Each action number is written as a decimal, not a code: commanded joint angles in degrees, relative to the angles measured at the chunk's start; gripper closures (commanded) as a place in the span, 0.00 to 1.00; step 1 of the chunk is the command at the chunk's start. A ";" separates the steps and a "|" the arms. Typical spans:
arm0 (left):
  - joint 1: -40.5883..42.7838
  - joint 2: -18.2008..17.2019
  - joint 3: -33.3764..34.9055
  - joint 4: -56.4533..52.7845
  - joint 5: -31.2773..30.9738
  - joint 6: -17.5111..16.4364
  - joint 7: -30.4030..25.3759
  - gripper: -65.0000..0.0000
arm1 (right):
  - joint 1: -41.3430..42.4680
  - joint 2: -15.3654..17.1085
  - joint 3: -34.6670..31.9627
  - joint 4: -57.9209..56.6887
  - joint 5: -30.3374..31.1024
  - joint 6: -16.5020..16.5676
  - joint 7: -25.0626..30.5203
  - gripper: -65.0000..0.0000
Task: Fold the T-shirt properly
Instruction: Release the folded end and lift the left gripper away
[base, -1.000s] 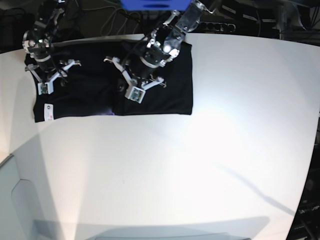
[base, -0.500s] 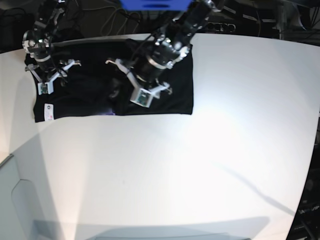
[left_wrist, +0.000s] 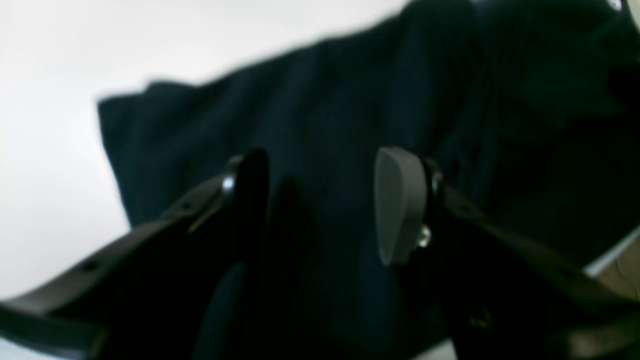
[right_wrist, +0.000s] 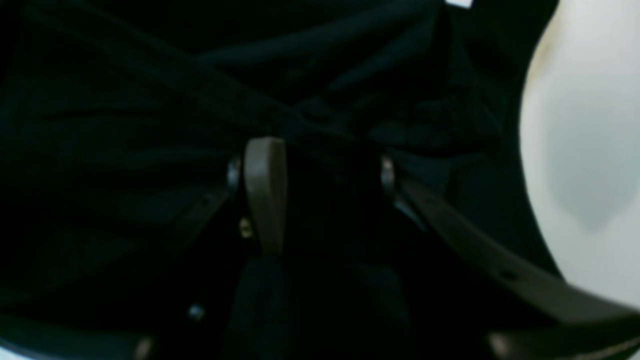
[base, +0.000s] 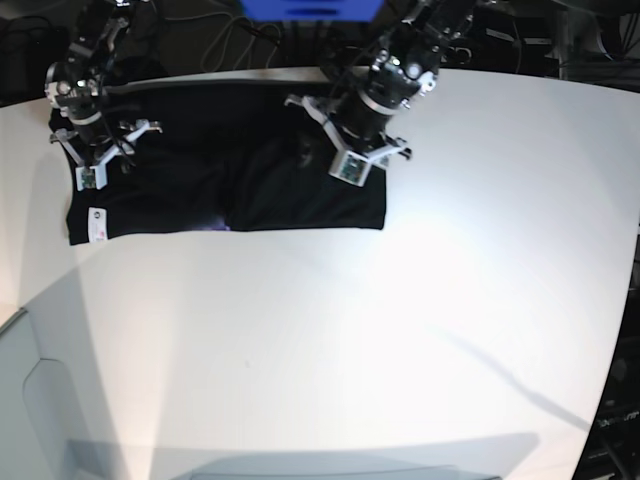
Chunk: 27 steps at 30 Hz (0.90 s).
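White tabletop (base: 400, 330) is carrying the black short-sleeved cloth T-shirt (base: 190, 160), which we are seeing folded along its far-right edge. We are watching the left gripper (left_wrist: 320, 200), fingers apart and empty, having lifted off the shirt's middle and shifted left toward its left edge. The right gripper (right_wrist: 315, 190) is staying parted over the right side.

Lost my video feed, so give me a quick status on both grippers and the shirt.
Left gripper open, empty, above the T-shirt. Right gripper open over the cloth, holding nothing. T-shirt partly folded, lying on the table. Nothing in the way.
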 joint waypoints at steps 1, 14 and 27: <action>-0.52 0.07 1.11 0.24 0.03 -0.57 -1.17 0.49 | 0.17 0.30 0.16 0.47 -0.28 1.29 -0.45 0.63; -13.97 0.25 22.65 -4.77 -0.15 -0.57 -1.79 0.49 | 0.00 0.39 0.16 0.47 -0.28 1.29 -0.45 0.63; -5.88 -6.96 10.16 5.34 -0.15 -0.49 -1.79 0.49 | 0.26 0.39 0.16 0.73 -0.28 1.29 -0.45 0.63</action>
